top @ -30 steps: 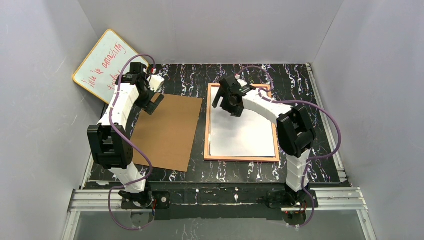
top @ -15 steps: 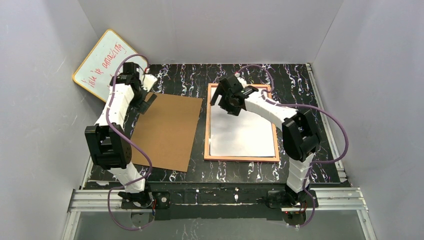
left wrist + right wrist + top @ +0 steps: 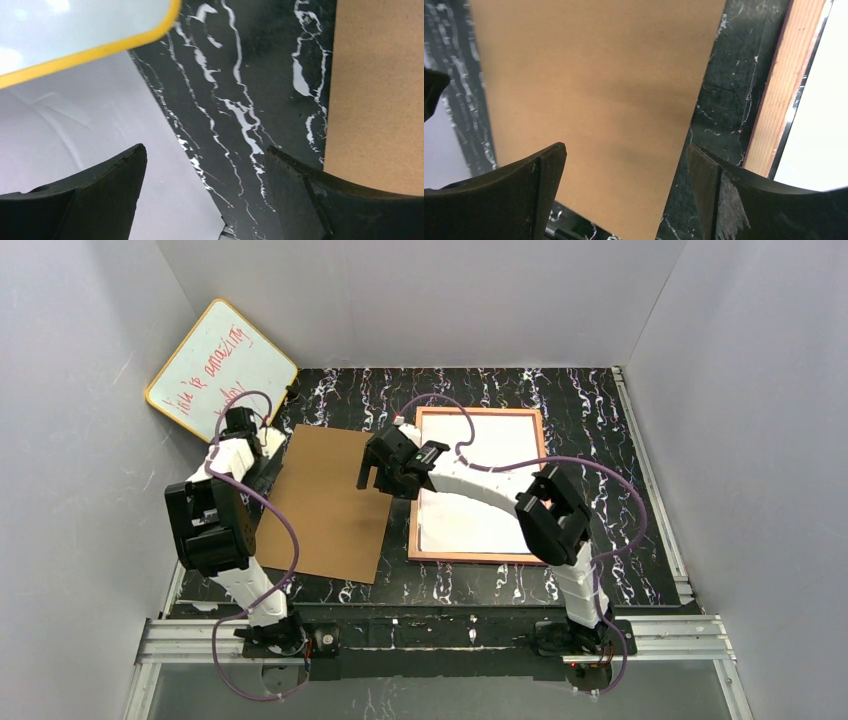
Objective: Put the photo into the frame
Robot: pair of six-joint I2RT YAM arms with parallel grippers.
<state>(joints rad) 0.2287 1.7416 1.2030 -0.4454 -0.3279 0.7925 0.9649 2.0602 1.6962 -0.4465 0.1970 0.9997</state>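
The frame [image 3: 413, 502] lies flat at centre-right with its light wood rear up. Inside it rests the photo [image 3: 490, 485], plain white back up. My right gripper [image 3: 380, 478] hangs open left of the frame, over the right edge of the brown backing board [image 3: 328, 508]. In the right wrist view the gripper [image 3: 626, 152] has nothing between its fingers; the board [image 3: 594, 90] fills the middle, with the frame's wood rail [image 3: 784, 100] and the photo [image 3: 824, 115] to the right. My left gripper [image 3: 265, 462] sits open by the board's left edge, empty in its own view [image 3: 205, 155].
A yellow-edged whiteboard [image 3: 220, 370] with red writing leans in the back-left corner, its edge [image 3: 100, 50] close above the left gripper. The grey side wall [image 3: 75, 125] meets the black marbled tabletop [image 3: 240, 100] there. The board's left edge [image 3: 380, 90] shows at right.
My right gripper swung left, from above the frame's far end to over the board's right edge. The left gripper drew back toward the board's left edge, its jaws slightly narrower.
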